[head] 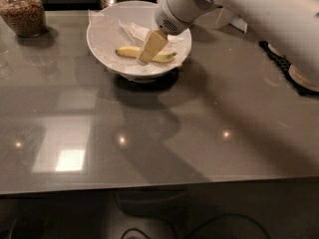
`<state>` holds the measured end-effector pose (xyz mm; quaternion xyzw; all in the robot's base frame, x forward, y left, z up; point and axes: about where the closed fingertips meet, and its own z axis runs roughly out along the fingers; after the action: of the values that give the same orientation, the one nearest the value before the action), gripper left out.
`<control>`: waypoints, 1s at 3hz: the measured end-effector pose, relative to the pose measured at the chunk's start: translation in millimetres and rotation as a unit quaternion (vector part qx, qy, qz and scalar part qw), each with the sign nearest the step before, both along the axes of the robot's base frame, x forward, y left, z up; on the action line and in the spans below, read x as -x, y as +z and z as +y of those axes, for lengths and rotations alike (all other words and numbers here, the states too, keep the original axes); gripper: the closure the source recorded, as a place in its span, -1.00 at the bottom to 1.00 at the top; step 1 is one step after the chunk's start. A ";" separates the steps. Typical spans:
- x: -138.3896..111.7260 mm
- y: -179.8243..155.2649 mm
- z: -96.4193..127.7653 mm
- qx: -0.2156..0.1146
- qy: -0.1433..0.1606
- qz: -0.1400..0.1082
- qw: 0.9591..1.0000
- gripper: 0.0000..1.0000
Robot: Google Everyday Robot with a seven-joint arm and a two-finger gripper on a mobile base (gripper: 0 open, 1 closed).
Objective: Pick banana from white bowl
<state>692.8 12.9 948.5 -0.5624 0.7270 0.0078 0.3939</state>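
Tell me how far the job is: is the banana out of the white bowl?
Not yet. Reach is still going on: the gripper is above the banana in the white bowl. Left: the grasp itself, then lifting the banana out; it lies in the bowl.

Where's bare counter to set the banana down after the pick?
Widest bare patch: counter front, from the white bowl to the near edge. Also between bowl and brown-filled jar. Crowded: right side, under the arm by the black mat. The gripper is above the banana in the bowl.
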 end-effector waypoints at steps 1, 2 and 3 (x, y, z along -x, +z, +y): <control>-28.9 -20.5 14.4 -0.017 0.011 -0.015 1.000 -0.62; -49.4 -47.5 25.9 -0.023 0.016 -0.011 1.000 -0.15; -61.4 -70.5 28.0 -0.011 0.016 -0.005 1.000 0.14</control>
<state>754.2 40.9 878.0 -0.5694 0.7161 0.0193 0.4034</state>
